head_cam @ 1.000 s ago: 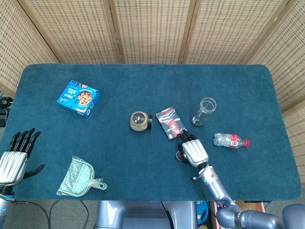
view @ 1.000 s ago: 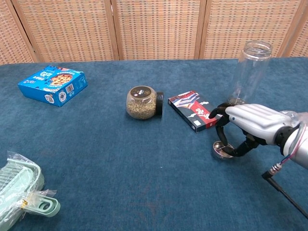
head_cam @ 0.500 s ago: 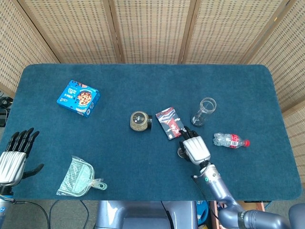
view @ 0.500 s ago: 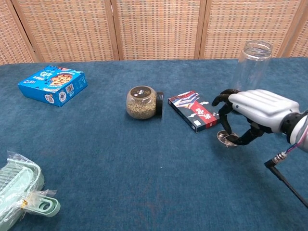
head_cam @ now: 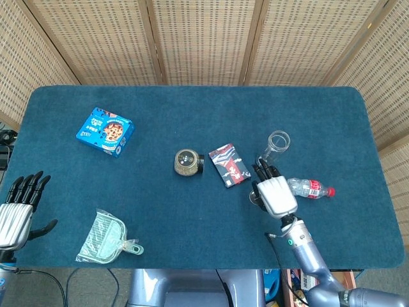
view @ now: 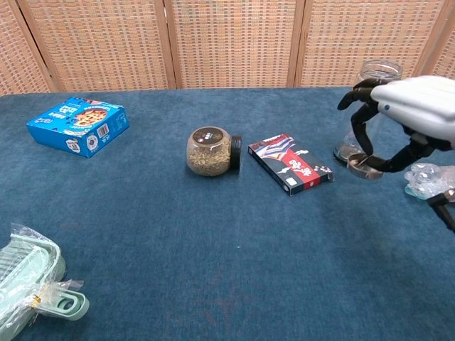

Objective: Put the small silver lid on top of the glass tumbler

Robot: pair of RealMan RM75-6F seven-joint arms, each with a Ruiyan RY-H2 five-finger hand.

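Small round silver lid (view: 362, 168), pinched loosely by the right hand (view: 398, 121) at right of frame, may slip. Clear tall glass tumbler (view: 370, 106) just behind could topple if bumped.

Behind your table (head_cam: 192, 121) stands a folding screen (head_cam: 198, 38) of woven, tan wicker panels set in light wooden frames, closing off the whole back and angling in at both sides. The tabletop wears a dark teal, carpet-like cloth with rounded corners. Light falls evenly, without hard shadows. Beyond the left edge you glimpse something dark, perhaps cables on the floor.
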